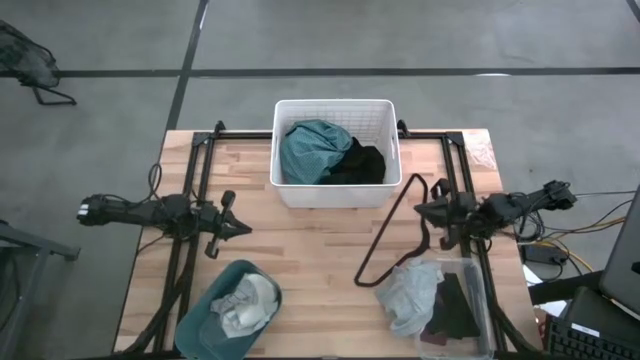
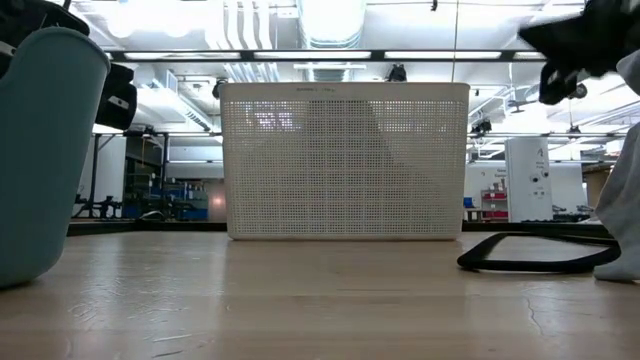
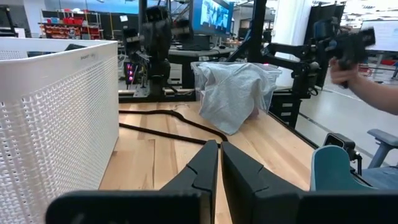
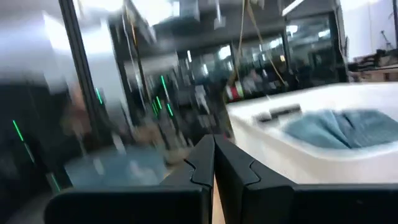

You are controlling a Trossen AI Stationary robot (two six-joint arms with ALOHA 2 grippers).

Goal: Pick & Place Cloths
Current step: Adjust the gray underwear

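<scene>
A white slatted basket (image 1: pixel 335 103) at the table's far middle holds a large teal cloth (image 1: pixel 310 150) and a black cloth (image 1: pixel 362 165). Pale white and grey cloths (image 1: pixel 250 305) lie in the teal bin (image 1: pixel 205 310) near the left front. A grey cloth (image 1: pixel 410 295) hangs over the wall of a clear container (image 1: pixel 482 300) at the right front, beside a black cloth (image 1: pixel 455 310) and a maroon one (image 1: pixel 435 338). My left gripper (image 1: pixel 238 228) is shut and hovers left of the table's middle. My right gripper (image 1: pixel 422 210) is shut, above the table right of the basket.
A long black strap loop (image 1: pixel 385 235) lies on the table between the basket and the clear container, well below my right gripper. A person's arm (image 3: pixel 367 87) shows beyond the table's front side. Bare wood lies in the middle of the table, between the two grippers.
</scene>
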